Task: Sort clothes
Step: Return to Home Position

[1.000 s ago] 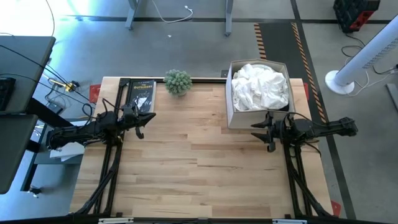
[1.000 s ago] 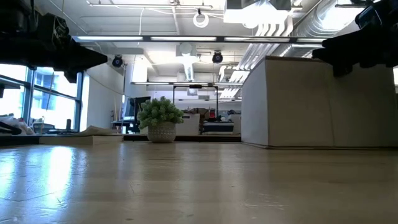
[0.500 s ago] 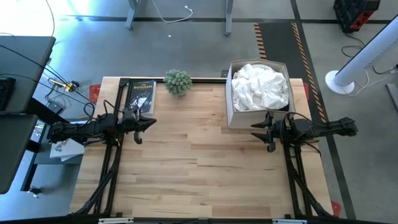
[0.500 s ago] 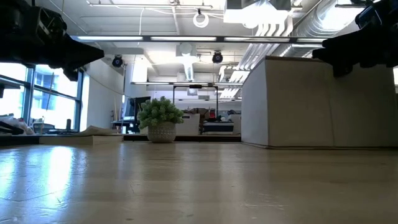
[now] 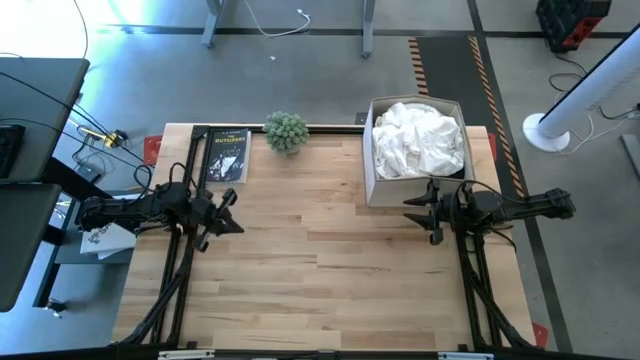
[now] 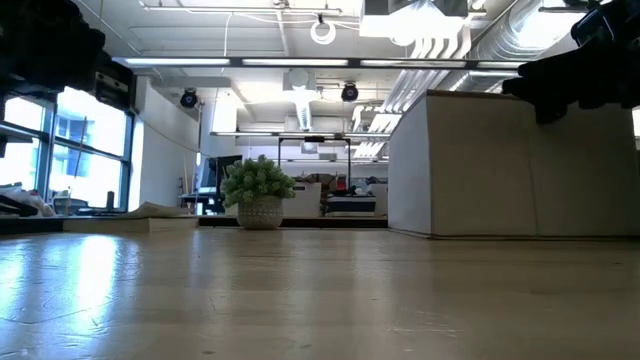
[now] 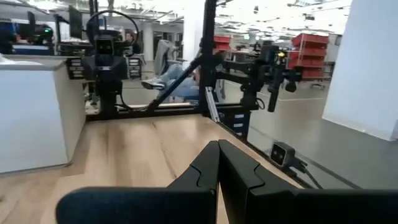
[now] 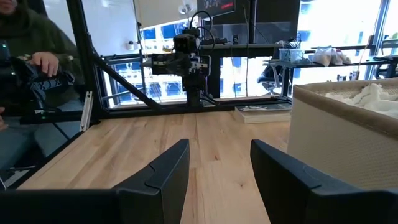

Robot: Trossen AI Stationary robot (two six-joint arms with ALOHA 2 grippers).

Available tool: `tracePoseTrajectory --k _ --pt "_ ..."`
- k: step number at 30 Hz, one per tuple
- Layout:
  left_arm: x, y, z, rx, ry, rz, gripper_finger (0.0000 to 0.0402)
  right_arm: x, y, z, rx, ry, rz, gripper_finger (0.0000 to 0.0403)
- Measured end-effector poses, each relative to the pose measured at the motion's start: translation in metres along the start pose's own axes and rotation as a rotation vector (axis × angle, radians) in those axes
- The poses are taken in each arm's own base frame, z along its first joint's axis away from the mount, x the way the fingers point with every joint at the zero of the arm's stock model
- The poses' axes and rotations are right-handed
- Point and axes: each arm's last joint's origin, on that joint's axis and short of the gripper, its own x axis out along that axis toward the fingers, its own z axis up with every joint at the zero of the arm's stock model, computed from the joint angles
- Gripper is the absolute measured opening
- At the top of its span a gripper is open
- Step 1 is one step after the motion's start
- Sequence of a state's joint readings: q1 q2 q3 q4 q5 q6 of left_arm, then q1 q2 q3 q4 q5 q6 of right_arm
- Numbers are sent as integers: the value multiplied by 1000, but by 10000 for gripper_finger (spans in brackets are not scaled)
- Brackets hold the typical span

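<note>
White clothes (image 5: 418, 138) lie heaped in a white cardboard box (image 5: 368, 150) at the table's far right; they also show above the box's rim in the right wrist view (image 8: 367, 94). Something black, likely dark cloth, shows in the box's near right corner. My left gripper (image 5: 232, 222) hovers over the table's left part, shut and empty, with its fingertips meeting in the left wrist view (image 7: 217, 163). My right gripper (image 5: 412, 210) hovers just near of the box, pointing toward the table's left, open and empty (image 8: 219, 168).
A black book with yellow lettering (image 5: 227, 155) lies at the far left. A small potted plant (image 5: 286, 132) stands at the far edge's middle. The bare wooden table top (image 5: 320, 260) spreads between the arms. A person (image 8: 25, 68) sits beyond the table's near edge.
My left gripper has swung a little toward the table's near edge and turned so that it points more toward the near right. In the low view it has drawn back toward the picture's left. My right gripper has kept still.
</note>
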State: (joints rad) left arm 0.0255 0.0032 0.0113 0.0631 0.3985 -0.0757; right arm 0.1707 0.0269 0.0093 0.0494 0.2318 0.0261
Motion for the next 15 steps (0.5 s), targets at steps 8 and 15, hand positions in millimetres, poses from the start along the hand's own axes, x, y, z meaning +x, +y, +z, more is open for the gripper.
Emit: tracePoseTrajectory --k 8,15 --pt "-1 8 -1 -116 -20 256 1 0 0 0 0 0 0 169" --pt "-1 8 -2 -145 -17 274 1 0 0 0 0 0 0 169"
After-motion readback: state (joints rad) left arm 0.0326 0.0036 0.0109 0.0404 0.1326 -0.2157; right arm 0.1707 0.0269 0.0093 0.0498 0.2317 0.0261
